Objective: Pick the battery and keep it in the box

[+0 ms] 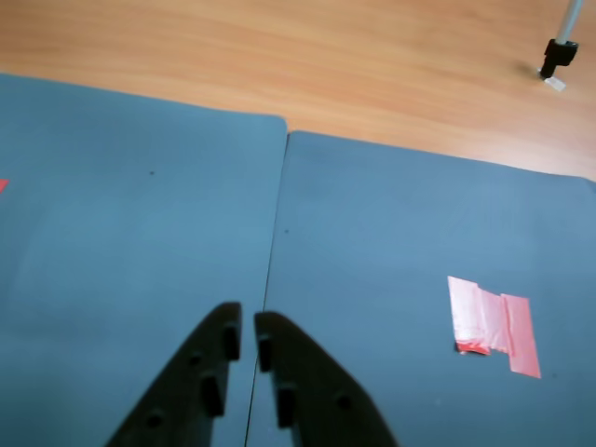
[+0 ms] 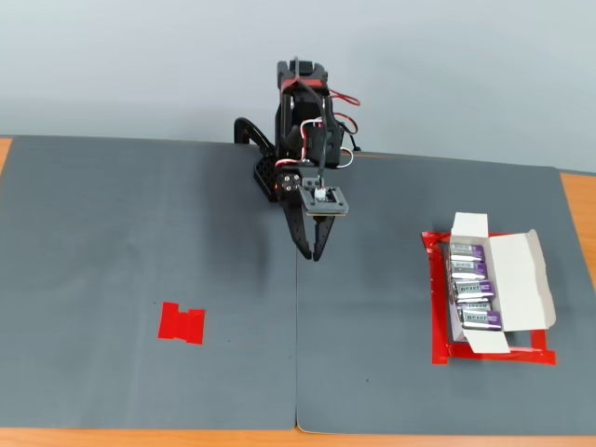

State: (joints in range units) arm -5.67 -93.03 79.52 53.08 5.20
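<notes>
Though nearly shut and empty, end effector (image 2: 314, 253) hangs over mat seam, well apart from box (image 2: 500, 284) at three o'clock. Batteries (image 2: 473, 291), apparently five, already inside. Risk: no loose battery visible, so possible empty grasp. Wrist view: red tape patch (image 1: 494, 325), wooden table (image 1: 372, 65); no box. Fixed view alone shows box.
</notes>
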